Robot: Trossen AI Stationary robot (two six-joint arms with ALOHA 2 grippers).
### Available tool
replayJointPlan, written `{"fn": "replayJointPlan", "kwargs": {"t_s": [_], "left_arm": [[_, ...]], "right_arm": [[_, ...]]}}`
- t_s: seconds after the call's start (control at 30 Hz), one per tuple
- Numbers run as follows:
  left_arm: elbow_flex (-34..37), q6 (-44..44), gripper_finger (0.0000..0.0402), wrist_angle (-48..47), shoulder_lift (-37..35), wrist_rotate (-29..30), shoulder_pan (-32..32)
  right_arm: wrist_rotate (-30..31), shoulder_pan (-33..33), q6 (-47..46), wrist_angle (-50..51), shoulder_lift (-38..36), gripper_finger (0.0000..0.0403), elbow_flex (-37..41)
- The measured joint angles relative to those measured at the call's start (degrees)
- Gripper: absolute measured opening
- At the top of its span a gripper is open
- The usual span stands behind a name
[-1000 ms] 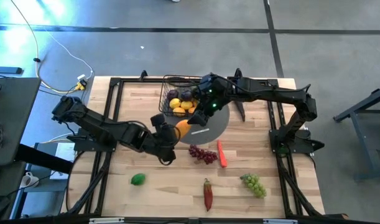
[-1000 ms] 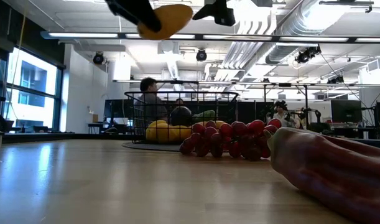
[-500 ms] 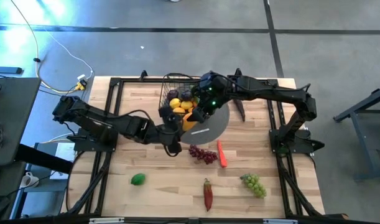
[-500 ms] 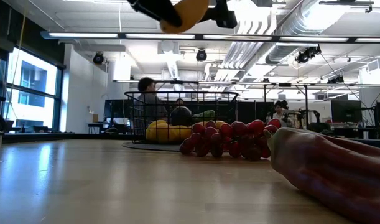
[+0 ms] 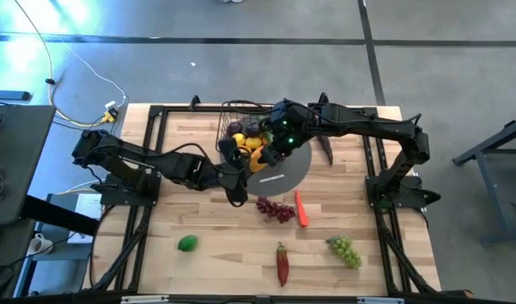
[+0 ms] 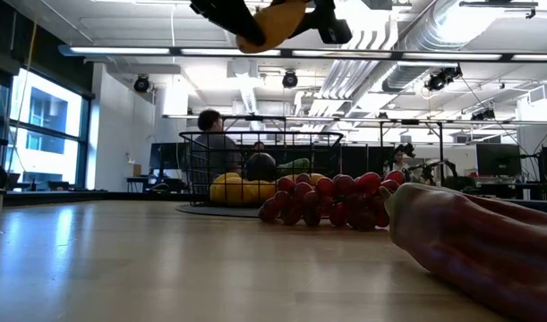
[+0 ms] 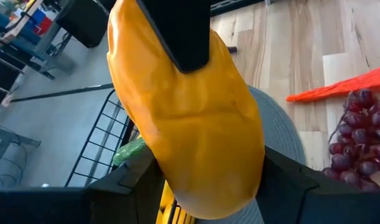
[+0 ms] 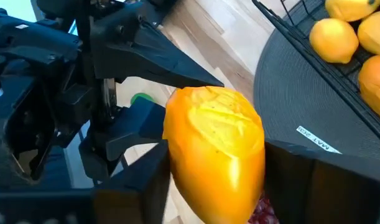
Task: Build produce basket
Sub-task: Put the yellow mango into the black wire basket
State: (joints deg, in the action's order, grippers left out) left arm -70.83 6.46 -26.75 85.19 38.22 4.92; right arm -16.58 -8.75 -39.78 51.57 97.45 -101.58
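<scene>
A wooden table (image 5: 215, 228) carries the basket (image 5: 237, 116) at its far edge, on a grey mat (image 5: 293, 165). Above the mat, the left gripper (image 5: 239, 165) and right gripper (image 5: 270, 154) both clasp 1 mango (image 5: 256, 163). On the wood lie 2 grape bunches, 1 carrot (image 5: 301, 209), 1 pepper (image 5: 282, 263).

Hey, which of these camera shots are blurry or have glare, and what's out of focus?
Low view: the red pepper nearest the lens is a soft blur, while the basket behind looks sharper; ceiling strip lights glare. Left wrist view: the mango fills the middle of the picture and hides part of the scene. High view: evenly lit, with a bright bluish glare at the floor's upper left corner.
</scene>
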Motion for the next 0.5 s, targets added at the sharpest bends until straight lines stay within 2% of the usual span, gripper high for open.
{"fn": "replayJointPlan", "kwargs": {"t_s": [0.13, 0.5], "left_arm": [[0.00, 0.18, 0.0193, -0.01, 0.00, -0.78, -0.08], [0.00, 0.16, 0.0200, -0.03, -0.02, -3.87, -0.51]], "right_arm": [[0.47, 0.01, -0.90, 0.00, 0.02, 0.0150, 0.00], [1.24, 0.09, -4.20, 0.28, 0.04, 0.0149, 0.00]]}}
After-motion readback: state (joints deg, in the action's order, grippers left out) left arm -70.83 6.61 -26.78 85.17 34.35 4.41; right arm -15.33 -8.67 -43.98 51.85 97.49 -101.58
